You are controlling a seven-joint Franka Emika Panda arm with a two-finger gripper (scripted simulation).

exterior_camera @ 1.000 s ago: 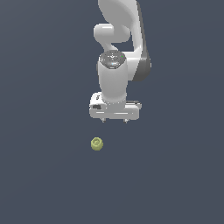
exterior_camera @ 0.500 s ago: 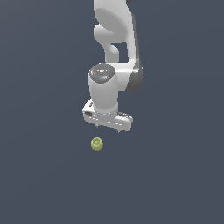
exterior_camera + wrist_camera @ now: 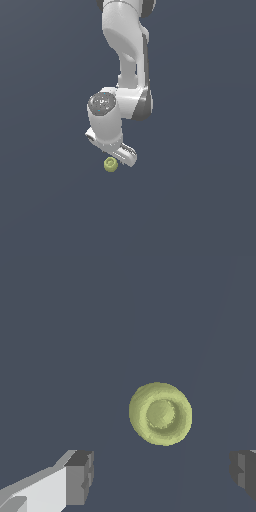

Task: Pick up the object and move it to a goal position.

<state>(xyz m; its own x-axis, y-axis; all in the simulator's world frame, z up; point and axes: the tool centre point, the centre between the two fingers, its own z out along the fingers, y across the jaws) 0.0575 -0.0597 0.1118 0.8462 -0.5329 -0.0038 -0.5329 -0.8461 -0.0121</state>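
The knob [image 3: 160, 413] is yellow-green throughout, with a paler raised ring on top enclosing a slightly lighter centre. The arm [image 3: 125, 60] above the knob is white with dark grey joint sections; a dark grey round cap [image 3: 102, 103] with faint bluish marks, too small to read, sits on the wrist. The gripper [image 3: 161, 473] body is white; the fingertips [image 3: 80, 477] beside the knob are dark grey. The floor [image 3: 45, 200] under the knob is plain dark slate blue.

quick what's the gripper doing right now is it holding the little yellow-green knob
Gripper: open and empty; the yellow-green knob lies on the floor, untouched by either fingertip.
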